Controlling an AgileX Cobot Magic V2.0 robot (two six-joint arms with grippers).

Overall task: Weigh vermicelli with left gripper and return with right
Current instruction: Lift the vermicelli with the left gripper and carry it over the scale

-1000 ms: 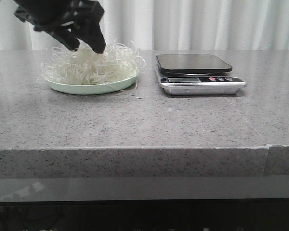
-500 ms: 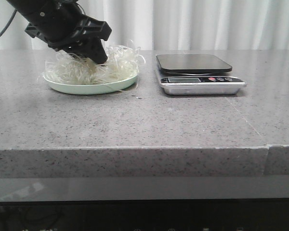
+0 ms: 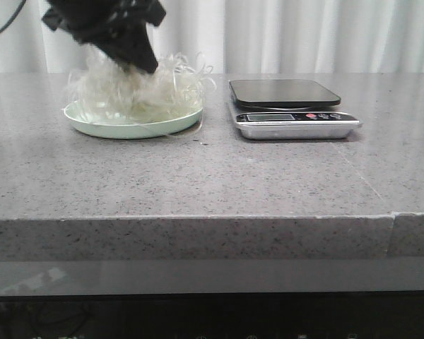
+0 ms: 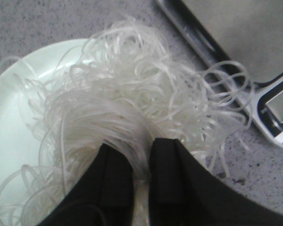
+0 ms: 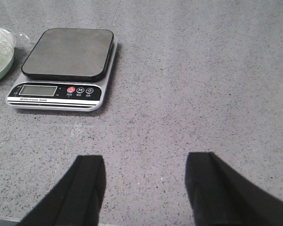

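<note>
My left gripper [image 4: 141,157] is pinched nearly shut on a bunch of the vermicelli [image 3: 138,92], with only a thin gap between the two fingers [image 4: 114,181] and strands packed into it. In the front view the tangle rises in a peak under the gripper, while its lower part sits on the plate [image 3: 92,127]. So I judge this as the start of the lift towards the scale [image 3: 290,106].

To do it well, I should rise straight up until the trailing loops clear the plate rim. The strands are springy and hooked into each other, so a sideways pull too soon could drag the plate or shed noodles on the table [image 3: 198,183]. I would keep the squeeze firm, carry the bunch high over the gap, and let go only above the middle of the dark platform, so that no loops hang over the display.

The plate holds all of the vermicelli for now; some loops stick out past the rim on the scale side, and the near left part of the plate shows bare. The scale's platform has nothing on it. I cannot read the display.

My right gripper [image 5: 144,188] hangs wide open over bare table, near the scale, holding nothing.
</note>
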